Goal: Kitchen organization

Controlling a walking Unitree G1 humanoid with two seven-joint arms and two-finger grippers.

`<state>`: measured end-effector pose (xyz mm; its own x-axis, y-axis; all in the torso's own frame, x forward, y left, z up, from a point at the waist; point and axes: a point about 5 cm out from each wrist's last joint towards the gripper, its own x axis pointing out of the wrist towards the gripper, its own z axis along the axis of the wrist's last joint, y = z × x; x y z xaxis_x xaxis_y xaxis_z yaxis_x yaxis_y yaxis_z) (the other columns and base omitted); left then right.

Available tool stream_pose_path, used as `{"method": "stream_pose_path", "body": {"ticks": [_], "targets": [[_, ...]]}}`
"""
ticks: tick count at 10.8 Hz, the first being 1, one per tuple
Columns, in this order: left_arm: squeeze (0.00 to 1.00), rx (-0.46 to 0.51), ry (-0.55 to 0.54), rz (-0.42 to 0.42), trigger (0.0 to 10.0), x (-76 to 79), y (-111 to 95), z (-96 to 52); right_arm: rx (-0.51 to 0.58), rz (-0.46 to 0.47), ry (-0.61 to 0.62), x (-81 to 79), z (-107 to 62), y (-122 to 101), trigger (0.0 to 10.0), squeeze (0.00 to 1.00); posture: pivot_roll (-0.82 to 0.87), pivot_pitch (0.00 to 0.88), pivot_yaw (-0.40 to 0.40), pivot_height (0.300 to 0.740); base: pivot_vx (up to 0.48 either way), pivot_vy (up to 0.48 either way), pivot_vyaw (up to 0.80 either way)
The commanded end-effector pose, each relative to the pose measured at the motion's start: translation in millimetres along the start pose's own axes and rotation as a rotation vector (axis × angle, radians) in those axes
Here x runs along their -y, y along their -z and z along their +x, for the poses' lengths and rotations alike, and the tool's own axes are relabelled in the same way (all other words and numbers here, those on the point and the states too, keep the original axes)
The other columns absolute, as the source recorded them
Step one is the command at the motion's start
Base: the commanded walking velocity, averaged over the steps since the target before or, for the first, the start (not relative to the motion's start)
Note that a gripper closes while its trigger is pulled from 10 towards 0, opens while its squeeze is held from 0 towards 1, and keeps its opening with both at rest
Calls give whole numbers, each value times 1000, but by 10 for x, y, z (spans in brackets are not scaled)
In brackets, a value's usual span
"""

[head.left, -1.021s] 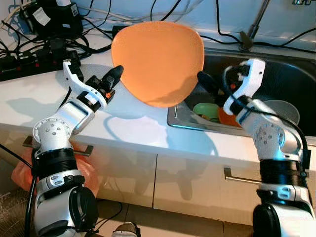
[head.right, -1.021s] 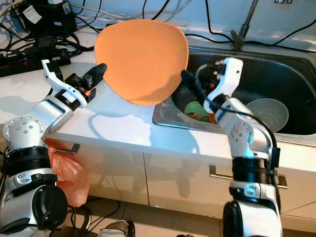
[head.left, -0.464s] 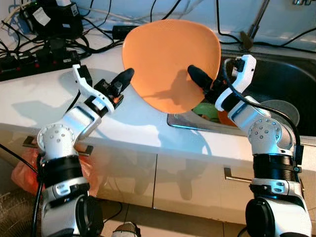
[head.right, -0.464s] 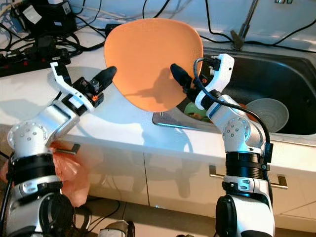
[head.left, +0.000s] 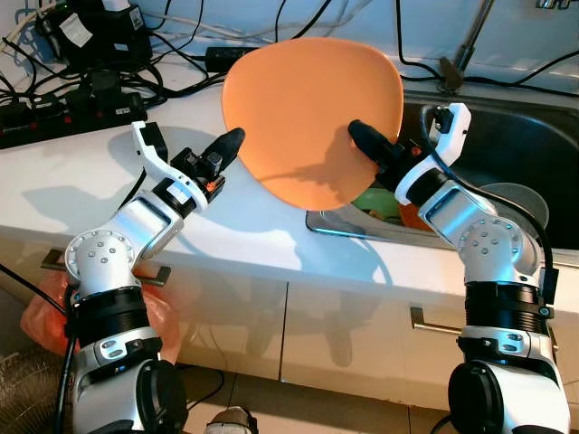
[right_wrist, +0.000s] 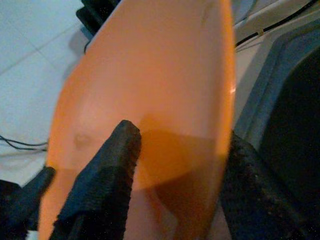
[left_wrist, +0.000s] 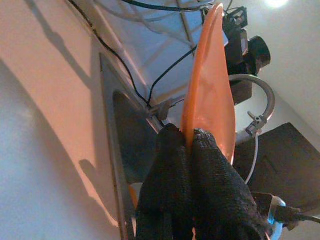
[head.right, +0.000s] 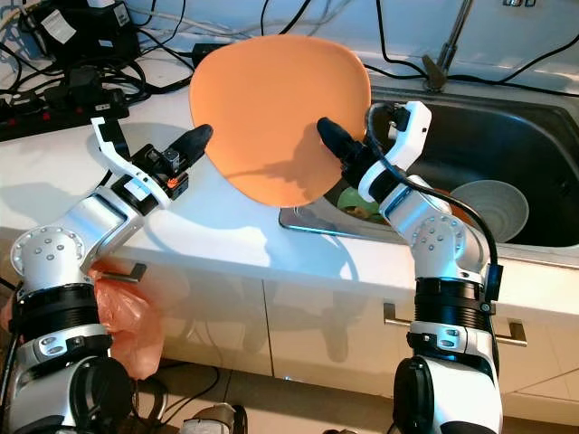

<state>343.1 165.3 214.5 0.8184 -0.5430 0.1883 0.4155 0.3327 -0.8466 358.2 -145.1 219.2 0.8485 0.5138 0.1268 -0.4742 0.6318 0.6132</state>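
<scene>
Black power strips and tangled cables (head.left: 81, 86) crowd the back left of the white countertop (head.left: 54, 181). The left gripper (head.left: 228, 143) has its fingers pinched together on the left rim of a large flat orange plate with rounded corners (head.left: 308, 113), which is held up, tilted, above the counter edge and the near corner of the steel sink (head.left: 507, 145). The right gripper (head.left: 357, 133) straddles the plate's right edge, one finger on each face, parted. In the sink sit a green cup (head.left: 380, 203) and a pale round bowl (head.left: 516, 203).
</scene>
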Motion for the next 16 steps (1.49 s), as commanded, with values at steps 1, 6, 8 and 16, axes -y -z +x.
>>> {"method": "stream_pose_path", "body": {"ticks": [1, 6, 8, 16], "targets": [[0, 6, 79, -20, 0, 83, -55, 15, -2, 44, -42, -48, 3, -36, 0, 0, 150, 81, -14, 740, 0, 0, 0], [0, -17, 47, -70, 0, -133, -61, -115, -49, 114, -133, -78, -97, 17, 0, 0, 150, 83, -13, 740, 0, 0, 0], [0, -29, 46, -83, 0, -167, -42, -137, -67, 125, -157, -86, -145, 48, 0, 0, 149, 83, -11, 740, 0, 0, 0], [914, -77, 19, -26, 10000, -238, 13, -136, -100, 127, -143, -31, -212, 73, 0, 0, 151, 78, -11, 740, 0, 0, 0]]}}
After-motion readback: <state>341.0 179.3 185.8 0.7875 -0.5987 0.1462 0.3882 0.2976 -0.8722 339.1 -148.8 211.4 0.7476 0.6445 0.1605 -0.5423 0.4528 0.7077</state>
